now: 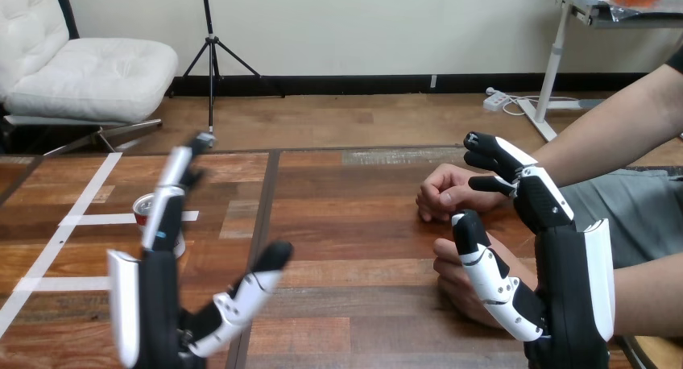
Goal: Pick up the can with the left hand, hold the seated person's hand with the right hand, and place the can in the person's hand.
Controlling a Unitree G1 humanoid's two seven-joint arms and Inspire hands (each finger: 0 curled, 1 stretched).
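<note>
Can (pixel 143 209) stands at middle left, half hidden behind my open left hand (pixel 149 304), my right hand (pixel 568 280) open near the person's lower hand (pixel 449 279); I fear reaching blind tips it.

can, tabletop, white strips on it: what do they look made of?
Can: likely metal, going by its silvery rim above a glossy red side; the left hand covers most of it. Table: wood planks or wood-look laminate, brown grain with visible seams and a low sheen. Strips: probably matte white tape, flat and thin.
</note>
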